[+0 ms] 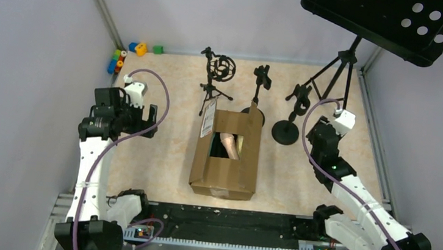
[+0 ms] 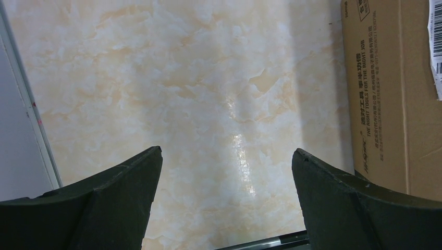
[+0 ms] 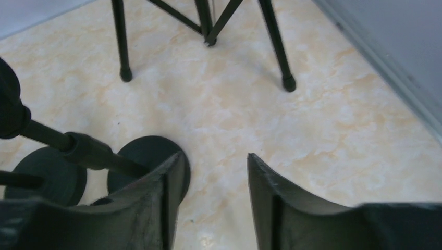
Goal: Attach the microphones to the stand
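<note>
Pale grey walls (image 1: 26,26) enclose a cream marbled tabletop (image 1: 170,157).

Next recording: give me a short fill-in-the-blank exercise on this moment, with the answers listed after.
1. The peach microphone lies ___ the brown cardboard box.
2. The left gripper is wide open and holds ___.
3. The right gripper hangs beside a black microphone stand with a ___ base.

Missing words: inside; nothing; round.
</note>
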`<action>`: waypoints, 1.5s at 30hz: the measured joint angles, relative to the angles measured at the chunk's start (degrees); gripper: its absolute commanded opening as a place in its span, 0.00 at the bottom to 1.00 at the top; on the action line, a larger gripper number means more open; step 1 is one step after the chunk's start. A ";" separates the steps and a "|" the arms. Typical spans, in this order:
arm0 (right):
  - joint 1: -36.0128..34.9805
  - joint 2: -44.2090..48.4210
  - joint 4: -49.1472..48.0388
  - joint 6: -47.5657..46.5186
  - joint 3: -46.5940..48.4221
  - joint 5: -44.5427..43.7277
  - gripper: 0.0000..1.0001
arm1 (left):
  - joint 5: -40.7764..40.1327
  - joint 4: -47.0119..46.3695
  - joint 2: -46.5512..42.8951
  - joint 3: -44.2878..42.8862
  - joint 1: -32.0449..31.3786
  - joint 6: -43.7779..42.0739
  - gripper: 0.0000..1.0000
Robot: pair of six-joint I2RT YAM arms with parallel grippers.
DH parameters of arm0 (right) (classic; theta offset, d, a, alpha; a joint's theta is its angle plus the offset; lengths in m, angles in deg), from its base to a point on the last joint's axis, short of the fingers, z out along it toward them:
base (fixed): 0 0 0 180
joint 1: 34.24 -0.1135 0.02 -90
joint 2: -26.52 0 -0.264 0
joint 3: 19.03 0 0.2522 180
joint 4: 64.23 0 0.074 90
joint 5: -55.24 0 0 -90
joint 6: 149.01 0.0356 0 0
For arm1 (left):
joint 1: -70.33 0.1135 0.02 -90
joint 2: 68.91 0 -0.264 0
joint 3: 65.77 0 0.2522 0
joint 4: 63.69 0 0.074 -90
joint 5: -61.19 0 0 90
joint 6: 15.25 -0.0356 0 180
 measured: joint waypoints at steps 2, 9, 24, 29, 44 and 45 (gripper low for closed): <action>0.00 -0.52 -0.39 -0.17 -1.07 2.82 0.68 | 0.31 0.04 -0.37 0.00 0.00 -0.09 0.99; 0.00 -7.17 -8.07 -2.95 -5.16 12.52 0.79 | 0.70 0.37 -0.61 0.00 0.00 -0.74 0.99; 0.00 -23.41 -40.39 -8.63 -7.43 21.49 0.75 | 0.85 1.16 -0.17 0.00 0.00 -2.58 0.99; 0.00 -23.30 -43.91 -8.46 -8.72 24.35 0.75 | 0.92 1.33 -0.02 0.00 0.00 -3.04 0.99; -0.04 -30.27 -49.09 -11.39 -4.61 26.45 0.73 | 3.08 1.88 2.08 -0.28 0.00 -2.99 0.99; -0.04 -31.06 -49.53 -11.63 -3.91 26.32 0.72 | 3.08 1.95 2.05 -0.28 0.00 -3.02 0.99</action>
